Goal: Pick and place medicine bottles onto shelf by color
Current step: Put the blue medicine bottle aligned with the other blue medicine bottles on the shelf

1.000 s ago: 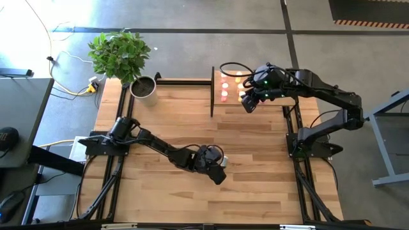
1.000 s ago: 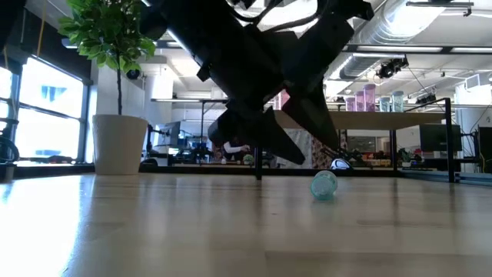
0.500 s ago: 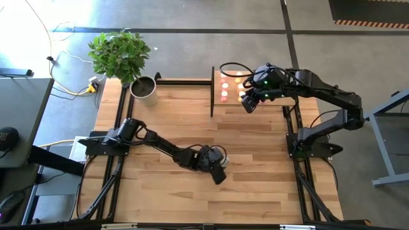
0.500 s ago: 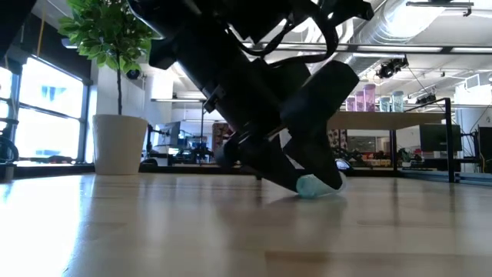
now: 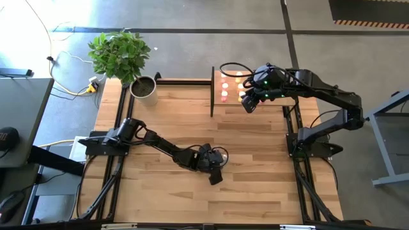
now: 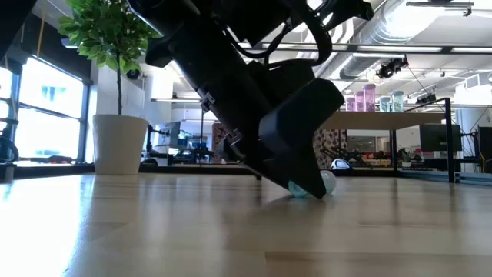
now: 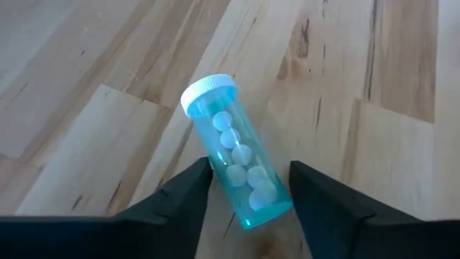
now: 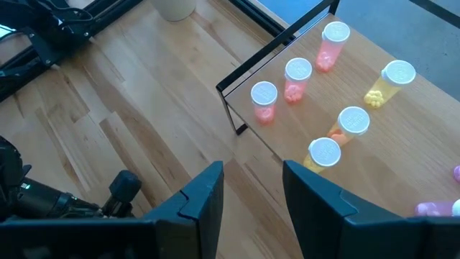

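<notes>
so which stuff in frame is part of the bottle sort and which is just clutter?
Job:
- blue pill bottle lying on the table, between the left gripper fingers
- shelf with upright pink, orange and yellow bottles
- right gripper, open, empty, hovering at the shelf

Clutter:
- potted plant at the table's back corner
- cables on the floor

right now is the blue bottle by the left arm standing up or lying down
Lying down. The left wrist view shows the blue bottle on its side on the table, white cap pointing away, between the left claw fingers.
</notes>
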Controlling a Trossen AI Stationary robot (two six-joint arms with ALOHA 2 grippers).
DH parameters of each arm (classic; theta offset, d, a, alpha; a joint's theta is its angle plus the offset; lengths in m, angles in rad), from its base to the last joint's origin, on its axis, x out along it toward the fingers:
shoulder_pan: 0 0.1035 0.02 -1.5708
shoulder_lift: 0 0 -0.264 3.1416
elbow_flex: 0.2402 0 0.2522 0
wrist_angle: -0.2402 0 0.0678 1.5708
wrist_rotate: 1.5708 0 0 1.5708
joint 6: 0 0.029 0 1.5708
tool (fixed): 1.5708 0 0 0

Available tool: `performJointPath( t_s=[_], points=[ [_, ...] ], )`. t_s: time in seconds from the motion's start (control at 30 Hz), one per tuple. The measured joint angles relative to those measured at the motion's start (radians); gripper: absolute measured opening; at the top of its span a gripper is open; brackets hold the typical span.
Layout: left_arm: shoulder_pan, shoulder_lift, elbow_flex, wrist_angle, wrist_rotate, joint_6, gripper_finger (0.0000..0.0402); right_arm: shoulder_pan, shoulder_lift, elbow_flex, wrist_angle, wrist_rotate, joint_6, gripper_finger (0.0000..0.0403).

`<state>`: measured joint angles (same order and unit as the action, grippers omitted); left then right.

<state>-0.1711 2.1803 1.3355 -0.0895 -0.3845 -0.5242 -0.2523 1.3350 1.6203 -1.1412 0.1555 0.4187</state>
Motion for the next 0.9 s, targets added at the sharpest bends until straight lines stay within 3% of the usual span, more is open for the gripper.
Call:
performJointPath(
  t_s=[0.33, 0.6, 0.9],
  points=[
    [0.021, -0.005, -0.002, 0.002, 0.045, 0.023, 0.0092, 0.000, 0.000, 0.000, 0.000, -0.001, 0.000, 0.0136],
    [0.028, -0.023, -0.005, 0.006, 0.076, 0.030, 0.0097, 0.000, 0.000, 0.035, -0.038, -0.001, -0.027, 0.0136],
    [0.087, -0.065, -0.007, 0.093, 0.250, 0.033, 0.0093, 0.000, -0.001, 0.190, -0.220, -0.003, -0.042, 0.0136]
  ],
)
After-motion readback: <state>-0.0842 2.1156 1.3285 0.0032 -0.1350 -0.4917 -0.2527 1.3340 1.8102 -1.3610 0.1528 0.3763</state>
